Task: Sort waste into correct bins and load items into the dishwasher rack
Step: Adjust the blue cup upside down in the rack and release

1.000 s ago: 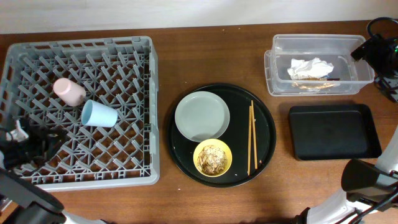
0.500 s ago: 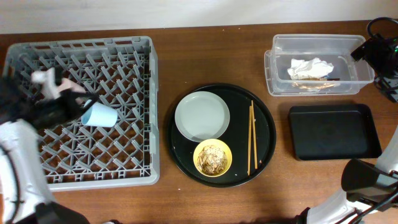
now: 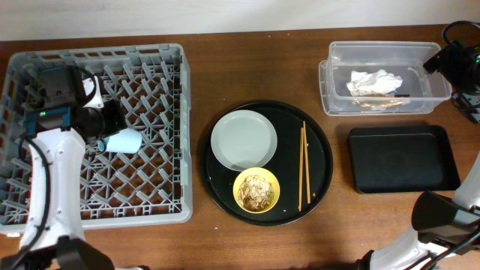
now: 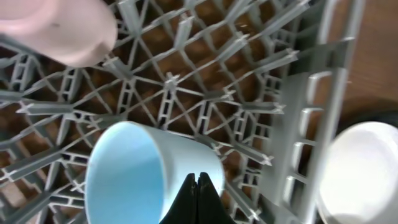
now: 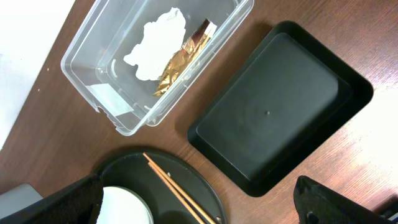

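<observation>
The grey dishwasher rack (image 3: pixel 150 202) fills the left. My left gripper (image 3: pixel 101 120) hovers over it, jaws shut and empty (image 4: pixel 197 180), just above the light-blue cup (image 3: pixel 124 140) lying on its side (image 4: pixel 134 171). The pink cup (image 4: pixel 56 28) lies beside it, hidden under the arm in the overhead view. The grey plate (image 3: pixel 243 139), the yellow bowl (image 3: pixel 240 180) of food scraps (image 3: pixel 256 191) and the chopsticks (image 3: pixel 303 165) sit on the round black tray. The napkin (image 3: pixel 373 81) lies in the clear tub (image 3: pixel 382 51). My right gripper (image 5: pixel 199 208) is open, high above the table.
The round black tray (image 3: pixel 322 142) is at centre. The shallow black rectangular tray (image 3: pixel 403 157) lies in front of the tub, with nothing in it (image 5: pixel 280 106). Brownish-gold scraps (image 5: pixel 177 62) lie beside the napkin in the tub. The right arm (image 3: pixel 454 64) is at the far right edge.
My left arm has swung from the rack's front-left corner to above the two cups, now covering the pink cup in the overhead view. The right arm has not moved.
</observation>
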Tool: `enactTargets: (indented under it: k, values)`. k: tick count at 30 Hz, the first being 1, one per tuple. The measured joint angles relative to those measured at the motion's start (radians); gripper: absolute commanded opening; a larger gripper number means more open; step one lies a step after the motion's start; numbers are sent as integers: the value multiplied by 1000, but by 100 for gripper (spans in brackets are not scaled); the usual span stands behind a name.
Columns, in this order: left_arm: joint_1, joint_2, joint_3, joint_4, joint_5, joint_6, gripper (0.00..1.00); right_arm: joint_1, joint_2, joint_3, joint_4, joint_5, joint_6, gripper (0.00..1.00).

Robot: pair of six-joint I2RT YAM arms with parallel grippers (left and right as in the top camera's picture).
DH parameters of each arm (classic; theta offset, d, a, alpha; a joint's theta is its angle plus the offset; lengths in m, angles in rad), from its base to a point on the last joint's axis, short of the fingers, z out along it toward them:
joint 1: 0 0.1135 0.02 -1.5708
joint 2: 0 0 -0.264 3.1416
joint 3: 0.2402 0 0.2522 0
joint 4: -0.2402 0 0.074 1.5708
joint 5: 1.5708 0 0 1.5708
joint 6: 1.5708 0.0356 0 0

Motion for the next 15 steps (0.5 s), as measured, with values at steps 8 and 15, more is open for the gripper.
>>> enactTargets:
  k: [8, 15]
  values:
    - [0, 84, 0, 11, -32, -11, 0, 0, 0, 0, 0, 0, 0, 99]
    - [0, 84, 0, 11, -101, -77, 0, 0, 0, 0, 0, 0, 0, 99]
